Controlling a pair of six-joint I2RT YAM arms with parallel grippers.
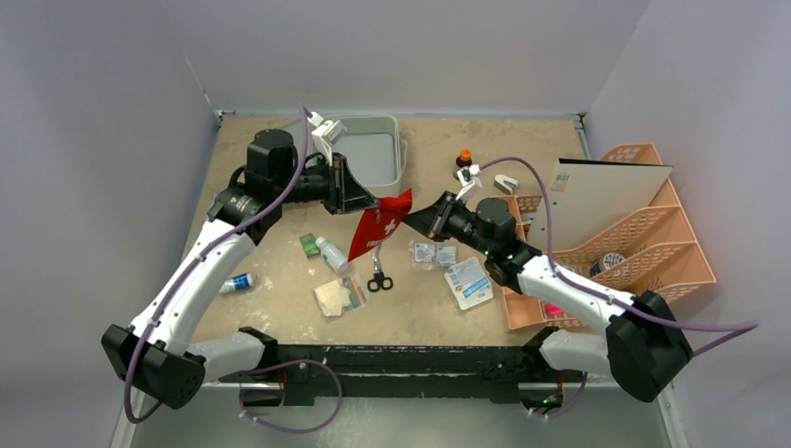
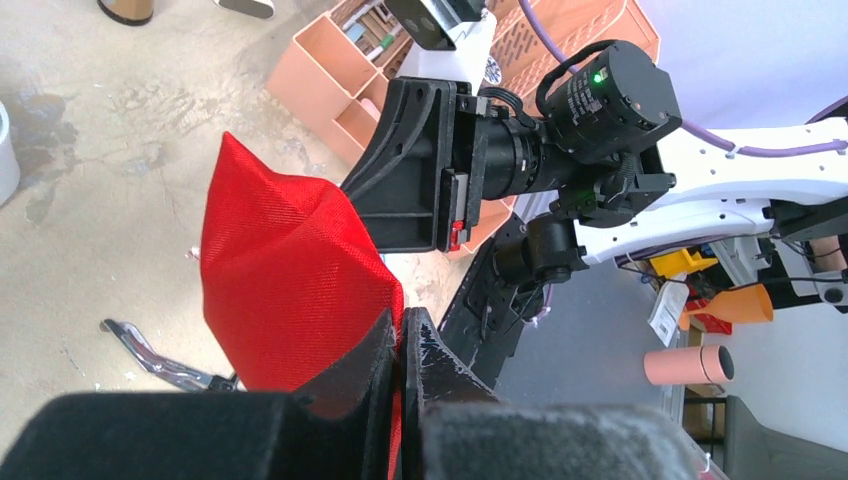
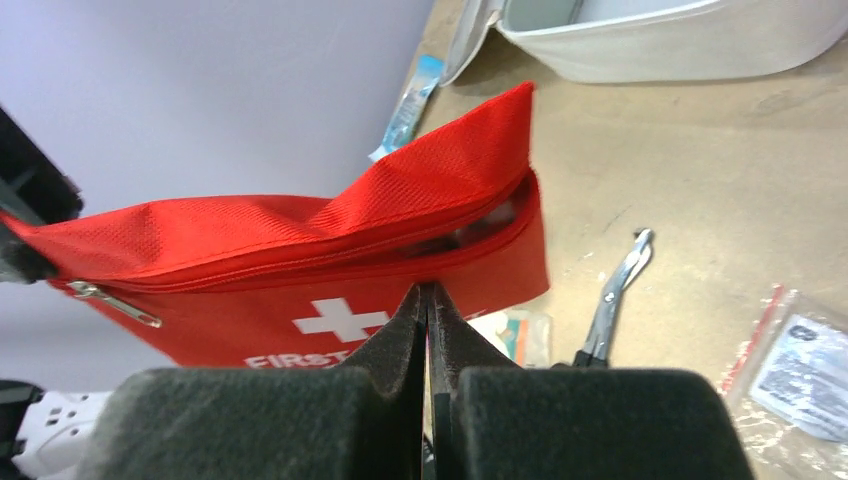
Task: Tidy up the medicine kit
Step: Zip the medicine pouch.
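The left fingers (image 2: pixel 362 372) and the right fingers (image 3: pixel 392 335) each pinch one side of the flat red cloth first-aid pouch (image 1: pixel 381 229). They hold it up off the tan bench (image 1: pixel 522 149), probably to move it. The white plastic medicine kit box (image 1: pixel 373 161) sits open just behind.

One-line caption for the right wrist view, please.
Right hand shut on the red first aid pouch, held above the table; scissors and the open medicine kit lie beyond.
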